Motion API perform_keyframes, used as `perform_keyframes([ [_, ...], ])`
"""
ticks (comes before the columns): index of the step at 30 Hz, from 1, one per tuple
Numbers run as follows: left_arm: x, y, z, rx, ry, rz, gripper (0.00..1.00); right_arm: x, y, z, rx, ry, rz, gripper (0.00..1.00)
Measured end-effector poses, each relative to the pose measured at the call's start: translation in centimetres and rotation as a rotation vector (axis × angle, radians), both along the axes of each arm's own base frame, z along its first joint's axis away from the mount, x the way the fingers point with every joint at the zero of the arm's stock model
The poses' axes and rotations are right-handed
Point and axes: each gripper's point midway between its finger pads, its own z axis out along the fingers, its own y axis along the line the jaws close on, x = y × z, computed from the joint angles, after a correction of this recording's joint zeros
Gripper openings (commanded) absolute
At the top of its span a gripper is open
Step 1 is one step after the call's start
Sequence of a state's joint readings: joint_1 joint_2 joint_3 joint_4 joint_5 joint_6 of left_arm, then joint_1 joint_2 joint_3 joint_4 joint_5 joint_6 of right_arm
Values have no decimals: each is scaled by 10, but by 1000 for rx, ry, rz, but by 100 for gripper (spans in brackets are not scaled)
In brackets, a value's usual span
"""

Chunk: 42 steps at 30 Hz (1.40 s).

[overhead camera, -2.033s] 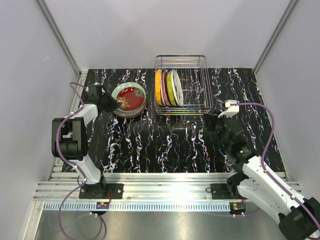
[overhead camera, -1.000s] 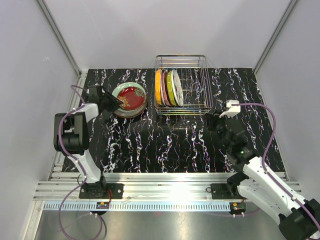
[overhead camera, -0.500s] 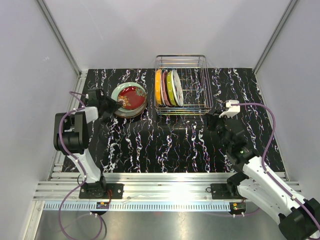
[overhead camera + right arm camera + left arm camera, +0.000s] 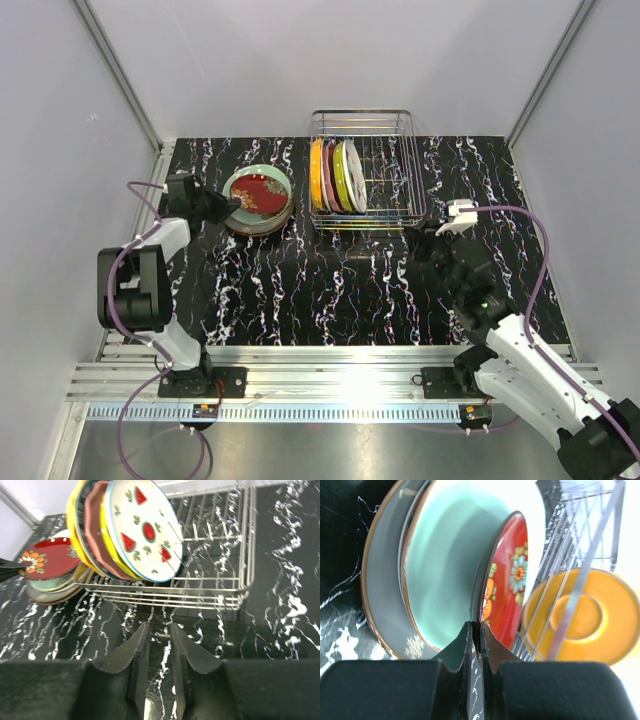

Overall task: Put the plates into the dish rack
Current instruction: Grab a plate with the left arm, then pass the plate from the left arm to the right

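Several round plates [image 4: 335, 175] stand on edge at the left end of the shiny metal wire dish rack [image 4: 418, 190], the white one with red watermelon motifs [image 4: 145, 530] rightmost. Your left gripper [image 4: 476, 630] is pinched tight on the left rim of the red floral plate [image 4: 510, 585], which sits tilted atop the pale green plate [image 4: 445, 575] and grey-brown plate [image 4: 385, 590] stacked just left of the rack on the black marbled table [image 4: 330, 290]. Your right gripper [image 4: 160, 626] hangs before the rack's front wall, jaws slightly parted and holding nothing.
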<state>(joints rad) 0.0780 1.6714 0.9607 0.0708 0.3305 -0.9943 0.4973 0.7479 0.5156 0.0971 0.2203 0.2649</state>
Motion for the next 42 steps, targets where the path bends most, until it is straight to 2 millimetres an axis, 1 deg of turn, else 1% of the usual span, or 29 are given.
perform_keyframes([
  [3,-9,0,12,5,-9,2,0,-3,8,9,11,-33,51,34],
  [7,-17,-1,22,6,-16,2,0,-7,20,22,28,-78,129,38],
  [10,-27,-1,26,6,-10,2,0,-12,34,23,20,-91,204,43],
  [13,-41,-3,32,6,-10,0,0,-19,57,20,-19,-91,294,48],
  [16,-58,-4,41,14,-22,-8,0,-33,90,18,-79,-107,404,55],
  [17,-63,-5,44,18,-30,-12,0,-34,97,17,-109,-116,424,56],
  [18,-68,-5,47,21,-36,-15,0,-45,115,18,-129,-129,484,56],
  [19,-74,-6,51,25,-44,-21,0,-49,127,18,-154,-138,518,58],
  [23,-93,-10,63,43,-70,-46,0,-61,174,18,-284,-183,621,63],
  [25,-104,-13,68,51,-81,-59,0,-70,204,15,-367,-220,676,64],
  [28,-120,-17,72,61,-87,-81,0,-86,245,2,-505,-278,744,66],
  [30,-129,-21,74,58,-89,-98,0,-92,264,-14,-596,-298,771,67],
  [33,-141,-25,75,48,-88,-124,0,-90,283,-32,-712,-315,772,67],
  [36,-154,-28,75,46,-85,-143,0,-78,296,-41,-791,-326,738,68],
  [39,-167,-30,76,47,-89,-156,0,-63,305,-48,-863,-338,686,68],
  [42,-178,-32,78,52,-97,-169,0,-53,310,-57,-925,-342,647,61],
])
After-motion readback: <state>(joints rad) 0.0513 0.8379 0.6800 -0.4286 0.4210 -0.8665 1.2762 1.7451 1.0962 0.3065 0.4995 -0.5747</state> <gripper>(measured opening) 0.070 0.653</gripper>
